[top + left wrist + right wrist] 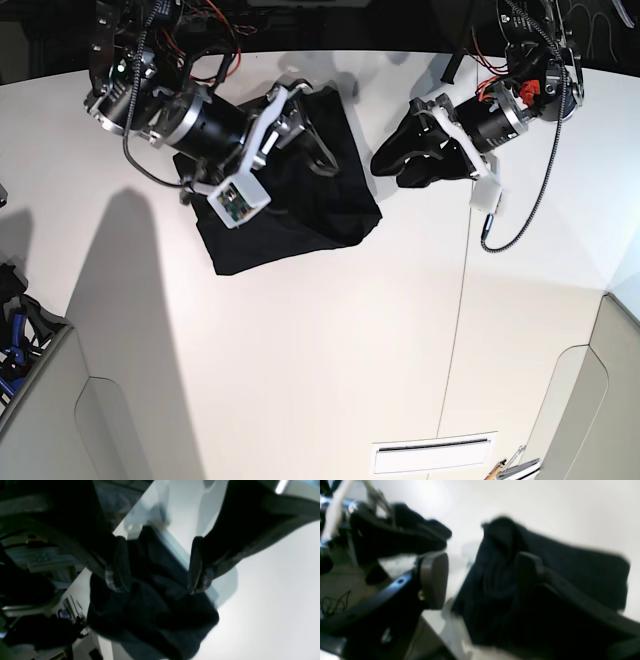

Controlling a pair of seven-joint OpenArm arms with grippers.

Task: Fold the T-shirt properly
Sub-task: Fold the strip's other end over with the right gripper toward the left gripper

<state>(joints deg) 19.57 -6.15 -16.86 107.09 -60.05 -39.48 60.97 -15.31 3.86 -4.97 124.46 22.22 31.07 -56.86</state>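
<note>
Base view shows the T-shirt lying on the white worktop toward its far side, bunched into a rough dark block with one corner pointing toward the near edge. The black fingers of the other arm are apart from it, further along the far side.

The right gripper hangs over the far edge of the T-shirt; in the right wrist view its jaws stand wide apart, one pad over bare worktop, the other over the cloth, gripping nothing.

The left gripper is above the worktop beside the T-shirt. In the left wrist view its jaws are spread in front of the T-shirt, neither pad clearly pressing it.
</note>
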